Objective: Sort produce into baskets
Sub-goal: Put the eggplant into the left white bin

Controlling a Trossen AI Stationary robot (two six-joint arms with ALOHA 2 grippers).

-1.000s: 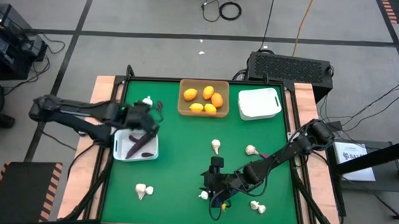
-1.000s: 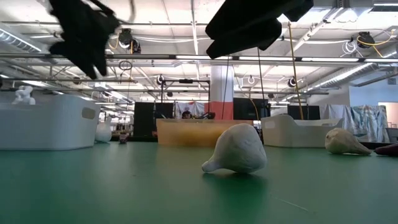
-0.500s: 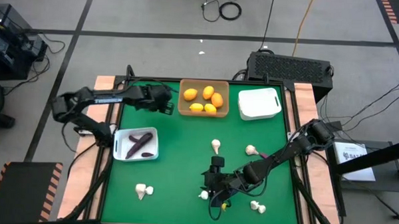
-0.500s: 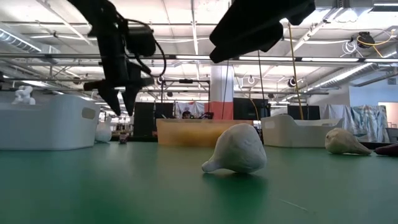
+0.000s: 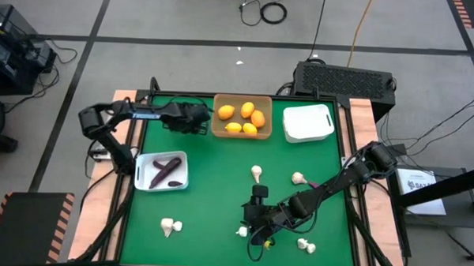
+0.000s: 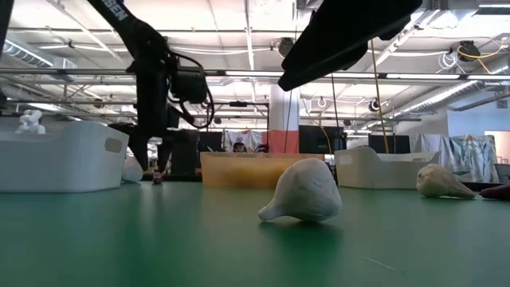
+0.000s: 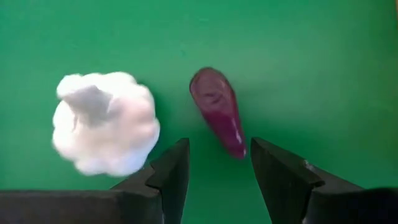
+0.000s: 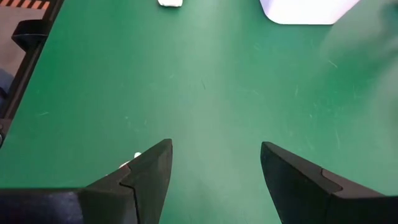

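At the far left corner of the green tabletop (image 5: 220,172), just beside the tan-brown square basket (image 5: 241,134) of orange and yellow round fruits (image 5: 227,112), you have the left claw (image 7: 217,163) poised low over a dark purple elongated piece (image 7: 219,112). Through the left wrist camera that piece lies loose on the green surface, its near end reaching into the gap between the two dark fingers (image 7: 171,171); neither finger touches it. The jaws stand partly apart and hold nothing. A whitish garlic-like bulb (image 7: 104,122) sits just beside the purple piece, outside the gap, next to one finger.

Your right claw (image 8: 214,168) hangs low over the near middle of the tabletop, jaws wide and holding nothing, with bare green surface between the fingers.

The white rounded basket on the left (image 5: 161,171) holds three dark purple pieces (image 5: 167,164). The second white basket (image 5: 308,123) stands at the far right, next to the tan one. Several garlic bulbs (image 5: 256,172) remain scattered on the tabletop; in the low view one (image 6: 303,192) lies on its side near the camera.
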